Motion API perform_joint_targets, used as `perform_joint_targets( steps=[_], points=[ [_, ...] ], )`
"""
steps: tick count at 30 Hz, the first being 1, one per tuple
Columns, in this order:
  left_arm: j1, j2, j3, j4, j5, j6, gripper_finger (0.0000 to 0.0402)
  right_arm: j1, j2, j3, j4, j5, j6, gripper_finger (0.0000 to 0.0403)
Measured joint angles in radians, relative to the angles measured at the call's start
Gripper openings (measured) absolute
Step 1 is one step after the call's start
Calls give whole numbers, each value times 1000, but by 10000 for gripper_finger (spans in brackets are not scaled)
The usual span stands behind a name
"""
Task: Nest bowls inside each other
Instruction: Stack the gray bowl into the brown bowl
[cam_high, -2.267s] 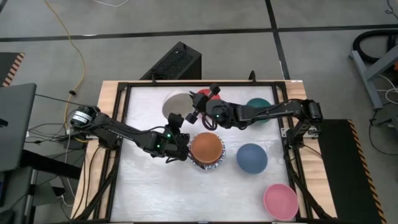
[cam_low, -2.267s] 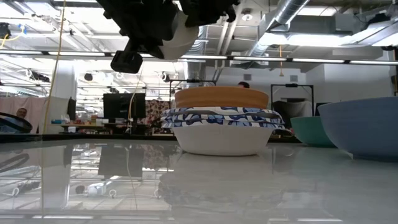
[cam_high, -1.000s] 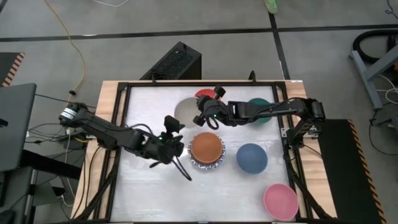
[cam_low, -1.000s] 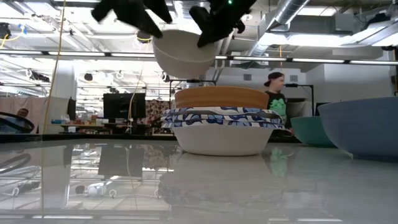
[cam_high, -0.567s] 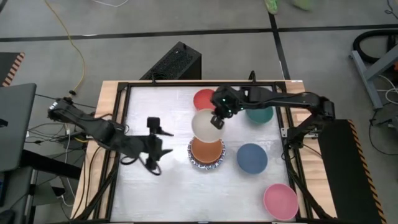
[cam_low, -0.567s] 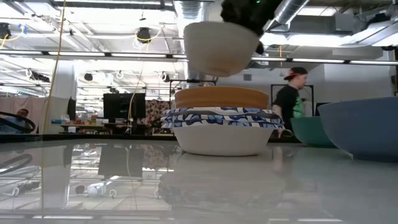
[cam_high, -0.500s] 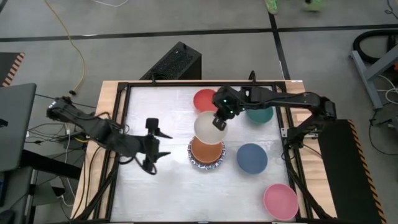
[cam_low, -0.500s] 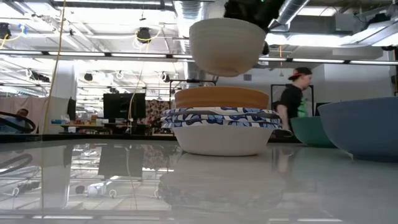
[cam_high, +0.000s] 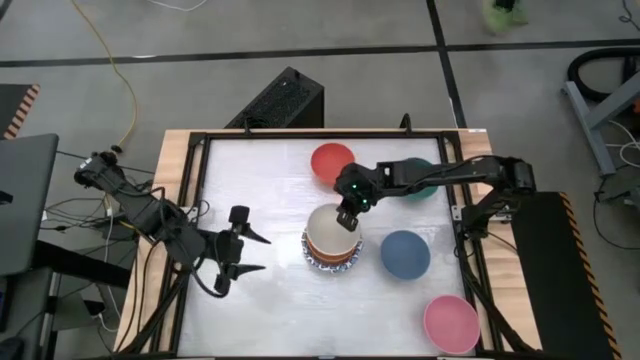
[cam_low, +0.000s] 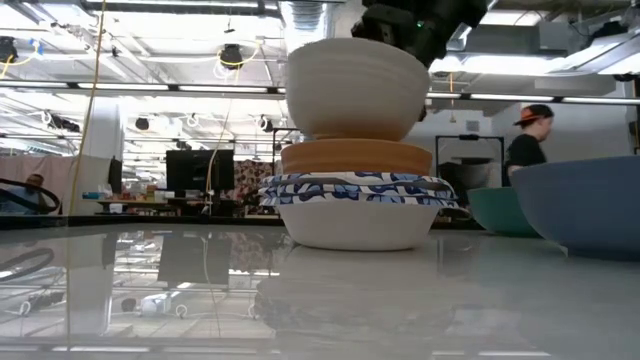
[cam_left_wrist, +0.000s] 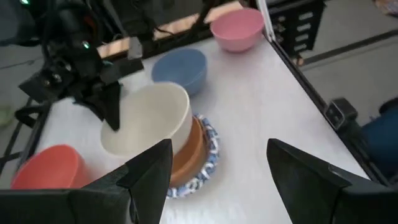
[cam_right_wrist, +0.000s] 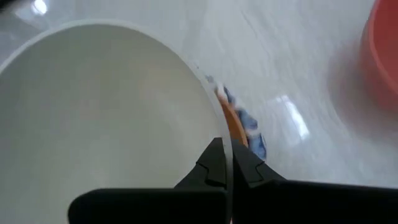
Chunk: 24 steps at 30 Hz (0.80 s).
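A cream bowl (cam_high: 328, 229) hangs upright right over an orange bowl (cam_low: 355, 157), which is nested in a blue-patterned white bowl (cam_low: 355, 205) at mid-table. Whether the cream bowl's base touches the orange one, I cannot tell. My right gripper (cam_high: 347, 216) is shut on the cream bowl's far-right rim. To the left of the stack my left gripper (cam_high: 246, 252) stands open with nothing in it, its fingers (cam_left_wrist: 146, 174) wide apart. My right gripper pinches the cream bowl's rim (cam_right_wrist: 217, 132), one finger (cam_right_wrist: 210, 163) inside the bowl and the other outside. The fingers slant down at it from the far right. The bowl sits upright with its mouth up, its base at the mouth of the orange bowl.
A red bowl (cam_high: 332, 160) stands at the far side. A dark green bowl (cam_high: 421, 181) lies partly under my right arm. To the right of the stack is a slate-blue bowl (cam_high: 404, 253), and a pink bowl (cam_high: 450, 322) sits at the near right corner.
My right gripper has carried the cream bowl from the far side toward the near edge and down over the stack, and the bowl has turned from tipped to upright. My left gripper has drawn back from the stack toward the table's left edge, rolling as it went.
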Motion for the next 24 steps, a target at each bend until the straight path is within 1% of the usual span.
perform_joint_targets(
  steps=[5, 10, 15, 24],
  points=[
    [-21, -48, -107, 106, -35, -17, 252, 0, -1, -20, 11, -3, 0, 7],
    [-22, -94, -226, 252, -40, -15, 252, -12, -1, -64, 31, -6, 23, 7],
    [-22, -130, -302, 321, -64, -19, 252, -22, -1, -95, 85, -23, 28, 12],
    [-22, -144, -320, 326, -78, -31, 251, -21, -1, -94, 87, -26, 60, 78]
  ],
)
